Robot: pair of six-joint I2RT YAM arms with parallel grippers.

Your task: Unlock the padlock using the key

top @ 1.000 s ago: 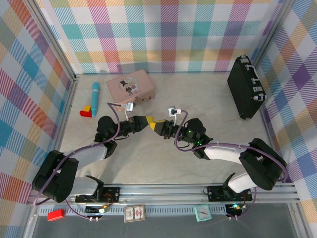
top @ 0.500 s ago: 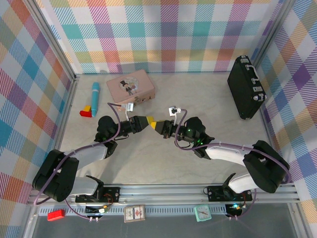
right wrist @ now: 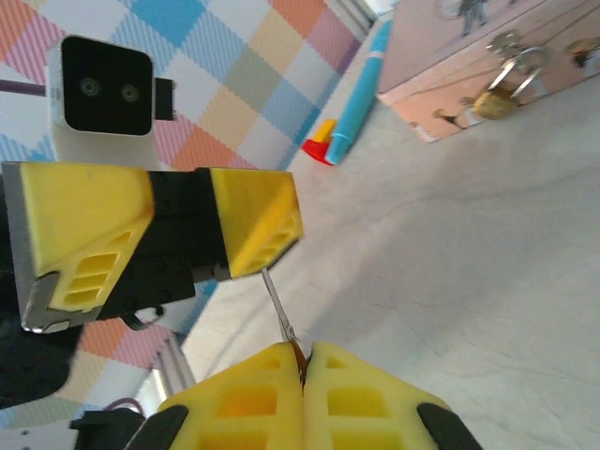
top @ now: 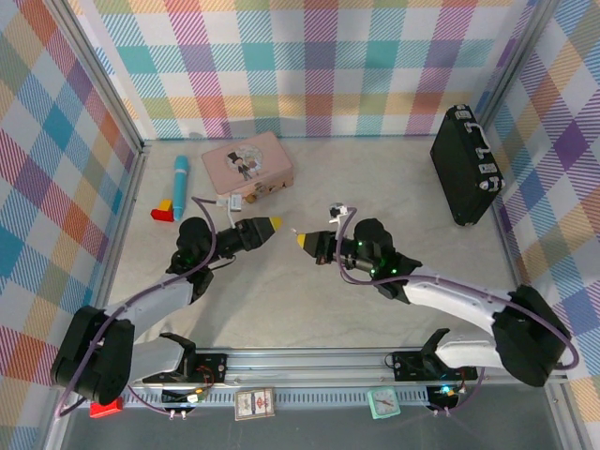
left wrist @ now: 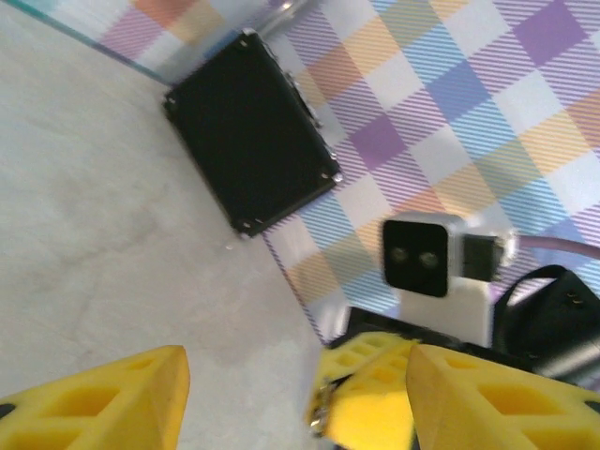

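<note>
Right fingers point(right wrist: 234, 398) pinch the key point(right wrist: 277, 304), its head hidden between them.

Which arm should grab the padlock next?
Left. The left tool is open and empty, nearer the pink tin where the padlock hangs; the right tool is shut on the key.

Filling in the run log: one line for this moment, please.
left gripper: open | right gripper: shut on key | padlock: hanging on pink tin, not held
</note>
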